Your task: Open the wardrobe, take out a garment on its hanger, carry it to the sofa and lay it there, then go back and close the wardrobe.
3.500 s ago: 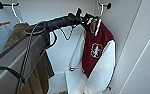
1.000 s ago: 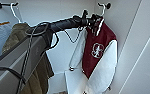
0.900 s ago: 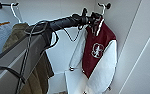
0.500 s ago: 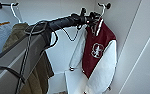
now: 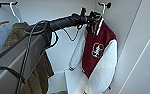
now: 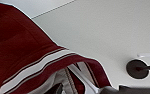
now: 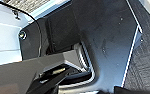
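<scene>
The robot's left arm is reaching in from the left of the head view, up into the open white wardrobe [image 5: 131, 37], with the left gripper [image 5: 92, 17] sitting right at the collar of the maroon varsity jacket with white sleeves and a white chest emblem [image 5: 97, 50]. The jacket is hanging on a thin white hanger with a curved hook [image 5: 102, 11], and that hook is resting over a dark round wall peg [image 5: 107, 4] near the wardrobe's top right corner. The gripper is lying just beside the hook and the neck of the hanger, touching or nearly touching the collar; whether its fingers are apart, together or clamped on the hanger cannot be told.

In the left wrist view, the jacket's maroon cloth [image 6: 21, 50] and its white-striped collar band are looming very close, with the dark peg [image 6: 137, 69] against the white panel just beyond.

To the left in the head view, an olive-brown coat [image 5: 38, 70] is hanging from its own white hanger [image 5: 13, 11], well apart from the jacket.

The right wrist view is showing dark robot bodywork beside grey carpet [image 7: 146, 62]; the state of the right gripper cannot be told.
</scene>
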Robot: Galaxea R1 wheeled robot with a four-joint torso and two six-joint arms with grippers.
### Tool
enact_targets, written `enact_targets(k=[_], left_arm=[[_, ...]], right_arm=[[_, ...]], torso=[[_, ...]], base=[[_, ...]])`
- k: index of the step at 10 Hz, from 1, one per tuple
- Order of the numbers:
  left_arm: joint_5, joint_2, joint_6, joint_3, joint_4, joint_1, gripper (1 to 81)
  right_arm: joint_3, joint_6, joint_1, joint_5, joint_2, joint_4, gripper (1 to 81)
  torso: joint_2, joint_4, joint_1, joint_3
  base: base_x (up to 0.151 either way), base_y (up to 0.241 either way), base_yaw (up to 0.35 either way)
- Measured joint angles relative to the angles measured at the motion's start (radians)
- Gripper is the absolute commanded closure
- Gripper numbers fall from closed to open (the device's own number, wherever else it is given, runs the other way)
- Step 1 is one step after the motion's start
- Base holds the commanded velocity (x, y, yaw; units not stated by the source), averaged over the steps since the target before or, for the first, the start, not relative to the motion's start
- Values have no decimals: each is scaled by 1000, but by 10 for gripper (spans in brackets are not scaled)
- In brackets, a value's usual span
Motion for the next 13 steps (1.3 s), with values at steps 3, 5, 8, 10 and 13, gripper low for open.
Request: enact_targets(k=[3, 5, 8, 10, 13], left_arm=[[-12, -1, 0, 0, 0, 11, 10], [-37, 0, 0, 2, -10, 6, 10], [-77, 0, 0, 21, -42, -7, 10], [-111, -1, 0, 51, -45, -15, 10], [-191, -1, 0, 145, -50, -14, 10]], right_arm=[[-1, 0, 1, 0, 0, 0, 10], [-1, 0, 0, 0, 3, 0, 10], [-1, 0, 0, 0, 3, 0, 10], [-1, 0, 0, 0, 3, 0, 10], [-1, 0, 0, 0, 3, -1, 10]], torso=[[0, 0, 1, -12], [0, 0, 1, -12], [0, 0, 1, -12], [0, 0, 1, -12], [0, 0, 1, -12]], base=[[0, 0, 0], [0, 0, 0], [0, 0, 0], [0, 0, 0], [0, 0, 0]])
